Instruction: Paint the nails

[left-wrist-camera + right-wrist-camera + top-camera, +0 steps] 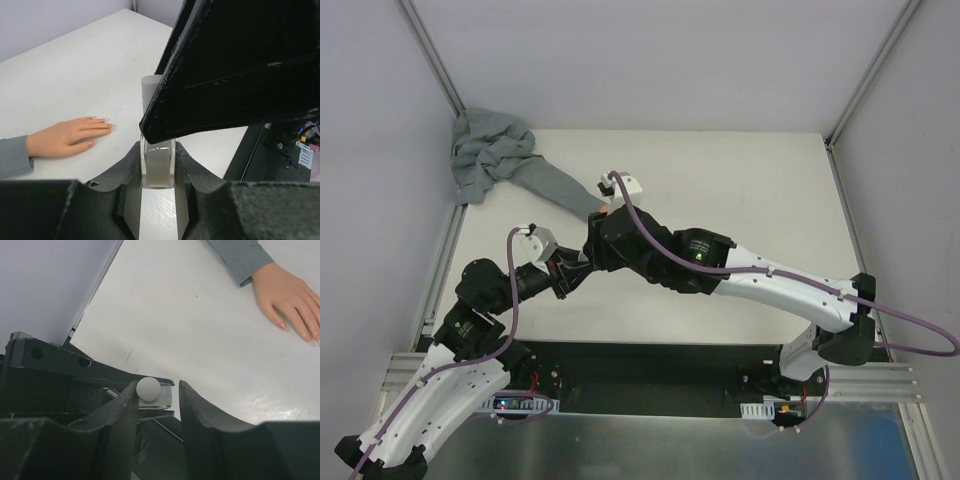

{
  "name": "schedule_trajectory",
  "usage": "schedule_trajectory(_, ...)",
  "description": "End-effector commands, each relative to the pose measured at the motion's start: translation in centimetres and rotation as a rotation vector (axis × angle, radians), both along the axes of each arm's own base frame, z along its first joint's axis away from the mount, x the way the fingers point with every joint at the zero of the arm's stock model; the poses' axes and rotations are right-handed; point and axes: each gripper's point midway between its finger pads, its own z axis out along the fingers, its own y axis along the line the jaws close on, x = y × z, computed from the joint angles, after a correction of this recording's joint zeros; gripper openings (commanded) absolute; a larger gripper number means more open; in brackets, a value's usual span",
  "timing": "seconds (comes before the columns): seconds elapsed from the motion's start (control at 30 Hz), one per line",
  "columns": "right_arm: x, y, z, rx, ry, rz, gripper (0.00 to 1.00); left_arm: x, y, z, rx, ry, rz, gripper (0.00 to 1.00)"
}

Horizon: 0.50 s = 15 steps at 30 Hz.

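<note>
A small clear bottle [158,167] of greyish liquid stands upright between the pads of my left gripper [157,150], which is shut on it. Its white cap [149,388] sits between the jaws of my right gripper [159,386]. The left finger touches the cap and the right finger stands clear of it, so the right gripper is open. The peach fake hand [67,137] lies flat on the table to the left, palm down, with a grey sleeve [12,156]. The nails [102,120] look pinkish [282,326]. From above, both grippers [582,262] cover the bottle.
The sleeve's grey fabric [490,155] is heaped at the back left corner by a metal frame post [430,50]. The white table [750,190] ends at a black base plate [650,370] in front. Purple cables run along both arms.
</note>
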Motion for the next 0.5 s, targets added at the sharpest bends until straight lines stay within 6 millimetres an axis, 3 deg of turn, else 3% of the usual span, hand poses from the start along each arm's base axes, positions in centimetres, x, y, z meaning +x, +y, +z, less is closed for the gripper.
schedule_trajectory(0.0, -0.3, 0.1, 1.5, 0.050, -0.017, 0.019, 0.35, -1.2, 0.1, 3.4, -0.055, -0.090, -0.031, 0.00)
schedule_trajectory(0.03, -0.4, -0.1, 2.3, 0.086, -0.021, 0.030, 0.30, -1.5, 0.1, 3.7, -0.060, -0.096, -0.042, 0.00)
schedule_trajectory(0.1, -0.7, -0.4, 2.2, 0.094, -0.036, 0.066, 0.09, -2.3, -0.2, 3.9, -0.064, -0.103, -0.088, 0.00)
schedule_trajectory(0.13, -0.8, -0.4, 1.2, 0.087, -0.047, 0.087, 0.01, -3.0, -0.3, 4.3, -0.070, -0.115, -0.117, 0.00)
schedule_trajectory(0.2, -1.7, -1.1, 2.0, 0.081, -0.113, 0.230, 0.01, -4.9, -0.9, 4.7, -0.078, -0.123, -0.221, 0.00)
schedule_trajectory(0.27, -3.2, -0.8, 0.6, 0.095, -0.154, 0.456, 0.00, -6.9, -0.9, 6.0, -0.114, -0.130, -0.298, 0.00)
schedule_trajectory(0.33, -5.2, -1.2, 2.8, 0.233, -0.299, 0.692, 0.00, -10.6, -1.1, 7.4, -0.144, -0.191, -0.484, 0.00)
schedule_trajectory(0.37, -7.0, -1.8, 0.8, 0.281, -0.255, 0.855, 0.00, -12.2, -1.1, 7.7, -0.169, -0.159, -0.557, 0.00)
schedule_trajectory(0.4, -7.4, -2.0, 1.6, 0.324, -0.281, 0.900, 0.00, -13.5, -1.0, 7.9, -0.174, -0.157, -0.631, 0.00)
schedule_trajectory(0.47, -7.8, -2.1, 2.0, 0.333, -0.263, 0.956, 0.00, -14.2, -1.0, 8.6, -0.203, -0.151, -0.668, 0.00)
